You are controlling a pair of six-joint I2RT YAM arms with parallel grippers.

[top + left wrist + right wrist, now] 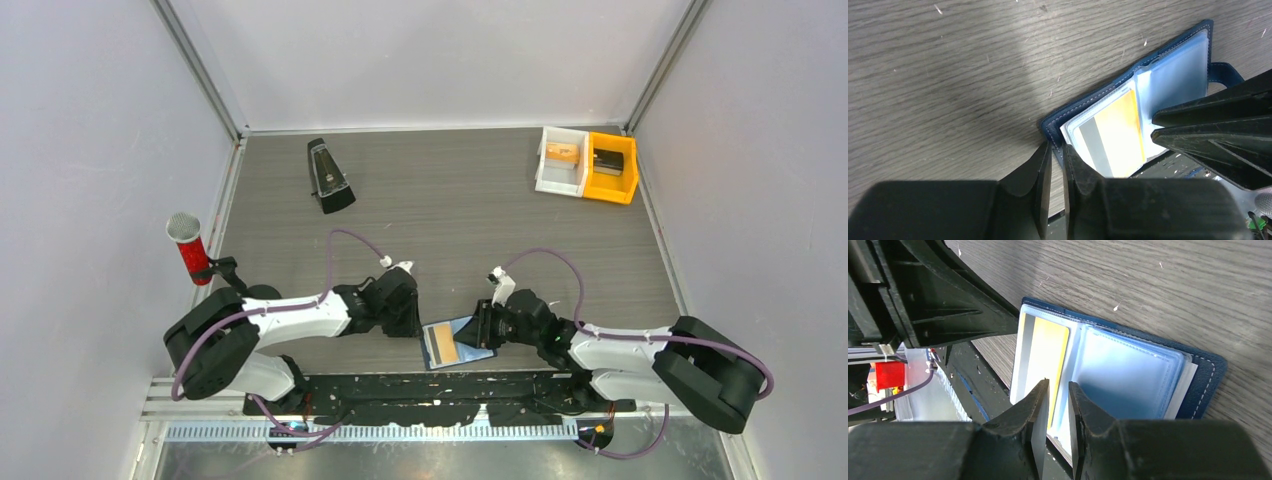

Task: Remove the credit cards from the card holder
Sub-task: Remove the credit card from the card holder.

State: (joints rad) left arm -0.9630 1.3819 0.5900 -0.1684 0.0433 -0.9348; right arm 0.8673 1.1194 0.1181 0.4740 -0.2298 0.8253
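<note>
Holder (1053, 123) lay open at the desk's (450, 220) near edge, orange card (1115, 132) in its left half, just beside left gripper (1055, 148), right gripper (1058, 385) over it, both slightly parted, empty.

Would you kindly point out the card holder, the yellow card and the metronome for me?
card holder (1205, 385): right wrist view, navy outer cover near its corner.
yellow card (1048, 350): right wrist view, middle of its face.
metronome (328, 178): top view, front face.

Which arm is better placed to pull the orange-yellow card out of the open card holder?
Right, probably: the right pincer sits at the orange-yellow card; the left pincer is at the card holder corner.
</note>
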